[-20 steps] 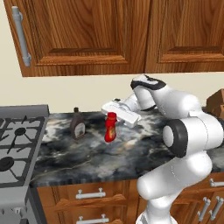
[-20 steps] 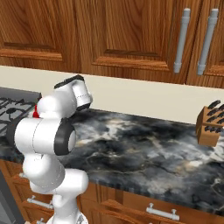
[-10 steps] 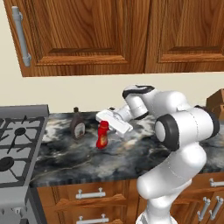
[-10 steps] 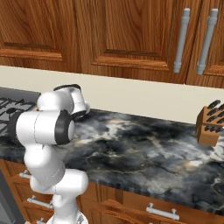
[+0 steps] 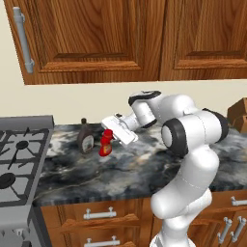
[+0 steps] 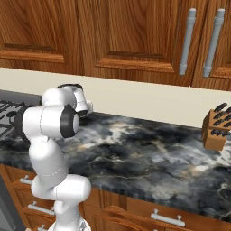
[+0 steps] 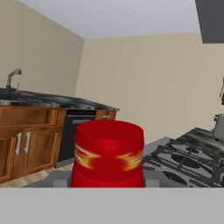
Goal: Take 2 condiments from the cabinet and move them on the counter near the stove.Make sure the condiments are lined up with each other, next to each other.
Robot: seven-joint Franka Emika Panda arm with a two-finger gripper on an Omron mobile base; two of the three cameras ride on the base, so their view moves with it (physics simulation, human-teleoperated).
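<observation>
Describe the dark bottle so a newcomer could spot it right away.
Start at the stove on the left, then move right onto the marble counter. The dark bottle stands first past the stove; unlike the red ketchup bottle beside it, it is grey-brown with a narrow black-capped neck.

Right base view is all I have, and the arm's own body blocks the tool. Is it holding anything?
Observer: Yes. In the left base view the tool is shut on the red ketchup bottle, gripping it near the cap.
Operator: Where is that bottle relative to the other one?
Observer: The dark bottle stands on the counter just to the left of the ketchup bottle, toward the stove, close beside it.
Operator: Is the ketchup set down yet?
Observer: Its base is at or just above the counter; I cannot tell whether it touches.
Operator: Anything from the hand view?
Observer: The red bottle sits right in front of the camera, with the stove grates beyond it.
</observation>
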